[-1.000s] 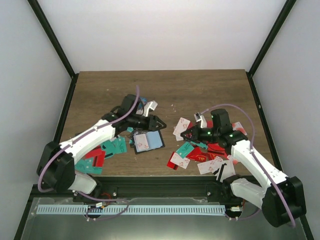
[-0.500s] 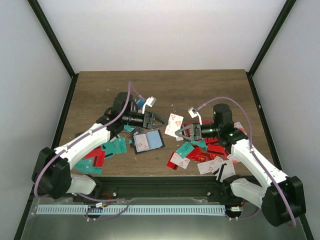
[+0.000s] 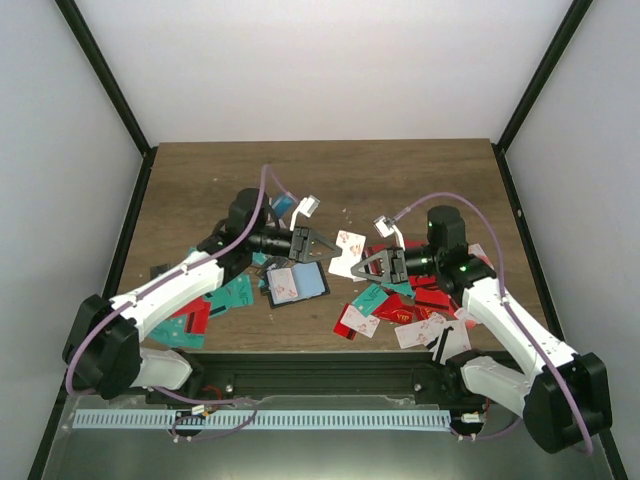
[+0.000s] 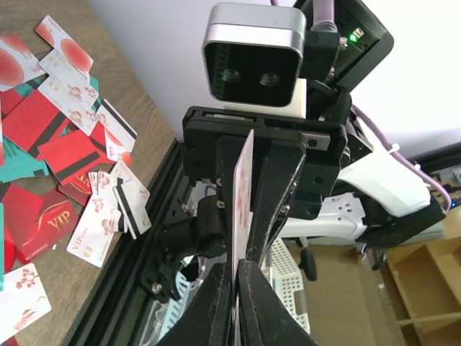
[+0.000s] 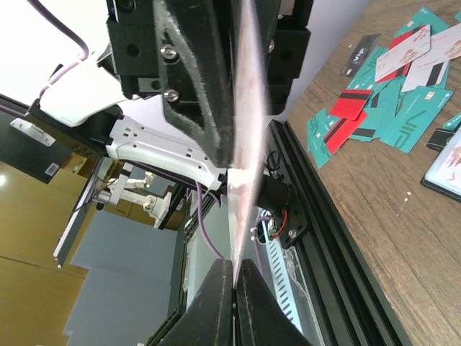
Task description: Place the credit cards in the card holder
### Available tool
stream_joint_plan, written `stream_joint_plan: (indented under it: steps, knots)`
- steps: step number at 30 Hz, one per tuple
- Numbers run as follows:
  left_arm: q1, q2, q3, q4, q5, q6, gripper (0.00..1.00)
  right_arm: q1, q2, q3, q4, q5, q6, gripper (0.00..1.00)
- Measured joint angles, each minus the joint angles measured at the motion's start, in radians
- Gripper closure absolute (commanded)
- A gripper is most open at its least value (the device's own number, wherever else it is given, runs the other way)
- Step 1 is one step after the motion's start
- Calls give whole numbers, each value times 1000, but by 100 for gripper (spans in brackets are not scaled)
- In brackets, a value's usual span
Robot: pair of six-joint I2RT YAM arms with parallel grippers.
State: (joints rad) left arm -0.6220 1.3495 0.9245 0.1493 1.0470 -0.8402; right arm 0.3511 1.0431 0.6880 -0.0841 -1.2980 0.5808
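Top view. The left claw (image 3: 322, 243) and the right claw (image 3: 366, 264) meet tip to tip above the middle of the worktop (image 3: 400, 180). Between them is one raised card (image 3: 346, 245), white with red marks, lifted off the surface.

Left wrist view. The raised card (image 4: 243, 187) appears edge-on as a thin pale strip. Its lower edge sits between the left claw's own fingers (image 4: 216, 303), which are pressed together on it. The right claw faces the camera and grips the same card from the far side.

Right wrist view. The same card (image 5: 245, 122), blurred, runs between the right claw's fingers (image 5: 217, 288), which are pinched on its edge. The left claw clamps it from above.

The card holder (image 3: 297, 282) lies open and flat on the worktop, near and below the left claw and apart from the raised card. It has a black border around a pale blue sleeve, with a white-and-pink face showing on its left half.

The remaining credit cards (image 3: 405, 305) lie scattered and overlapping.
- One heap of red, teal and white cards sits under the right arm. Some are red with "VIP" lettering, and some are white with dark stripes.
- A second group (image 3: 215, 300), teal and red, lies beside the left arm.
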Motion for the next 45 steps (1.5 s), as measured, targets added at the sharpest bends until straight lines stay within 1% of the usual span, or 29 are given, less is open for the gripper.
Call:
stream_joint_plan:
  steps: [2,3,5,7,8,9,13,18,24,28,31,35,39,45]
  knots:
    - [-5,0,-5,7,-8,-5,96,1,-3,5,-5,-8,-4,97]
    - [-6,0,-6,11,-8,-7,96,3,-5,5,-8,-7,-5,88]
    - [-10,-2,-9,18,-14,-11,96,4,-8,5,-20,-6,-10,57]
    - [-13,-5,-12,13,-27,-14,96,5,-13,6,-43,5,-13,32]
    - [-14,-6,-13,9,-38,-14,96,5,-15,8,-58,16,-20,27]
    - [-13,-10,-13,-3,-55,-13,96,5,-18,11,-70,31,-24,25]
    - [8,-45,-61,-58,-131,-12,96,6,-18,24,-119,119,-41,24]
    - [76,-98,-158,-170,-199,12,96,6,14,24,-142,220,-38,24]
    - [214,-116,-196,-388,-248,135,96,13,144,24,-142,306,-22,25]
    - [292,-108,-240,-469,-259,204,96,32,231,37,-147,348,-23,28]
    - [322,-71,-266,-497,-257,246,96,58,298,77,-145,373,-23,32]
    - [332,6,-273,-520,-254,291,96,95,382,127,-132,394,-26,38]
    - [340,49,-272,-536,-258,323,96,112,480,183,-136,424,-30,44]
    - [349,113,-261,-536,-259,348,96,119,599,264,-146,457,-32,48]
